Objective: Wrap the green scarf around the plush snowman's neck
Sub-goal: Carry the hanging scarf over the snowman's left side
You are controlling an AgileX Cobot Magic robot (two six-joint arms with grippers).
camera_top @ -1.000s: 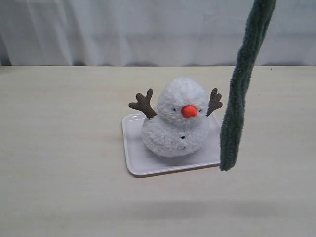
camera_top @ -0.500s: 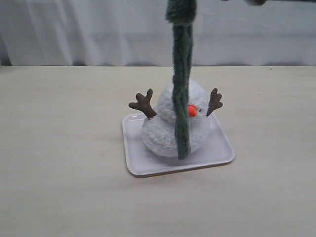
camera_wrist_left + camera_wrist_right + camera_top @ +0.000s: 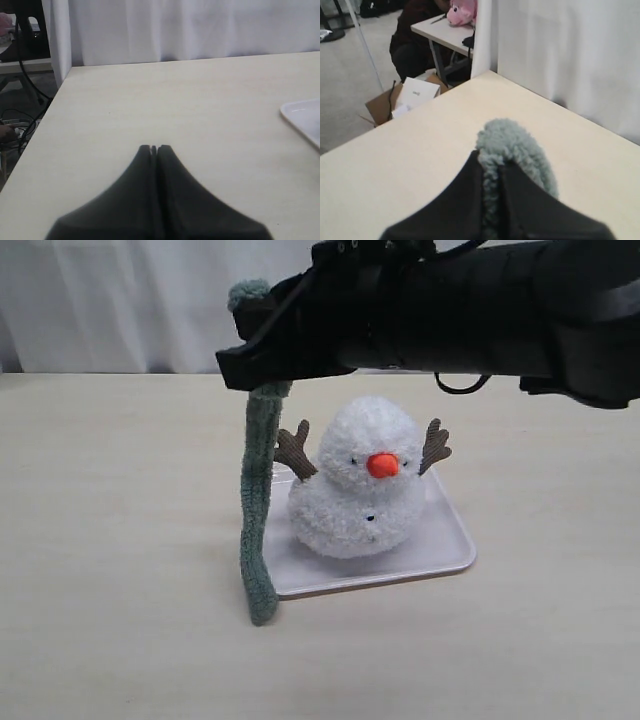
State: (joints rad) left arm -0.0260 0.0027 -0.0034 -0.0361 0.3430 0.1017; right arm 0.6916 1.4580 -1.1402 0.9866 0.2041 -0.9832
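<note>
The plush snowman (image 3: 356, 480) sits upright on a white tray (image 3: 440, 545), with its orange nose facing the camera and brown twig arms raised. My right gripper (image 3: 250, 345) has reached across to the snowman's right and is shut on the green scarf (image 3: 256, 510), one fuzzy end poking out above the jaws (image 3: 512, 147). The scarf hangs straight down beside the tray, its lower end touching the table. It does not touch the snowman's neck (image 3: 340, 485). My left gripper (image 3: 154, 148) is shut with nothing in it, low over bare table, out of the exterior view.
The right arm (image 3: 470, 310) spans the upper part of the exterior view, above the snowman. A white curtain (image 3: 120, 300) backs the table. The left wrist view shows a corner of the tray (image 3: 302, 120) and the table's side edge (image 3: 42, 117).
The right arm has swung the hanging scarf from the snowman's left, across its front, to its right, and lowered so that the scarf's end reaches the table.
</note>
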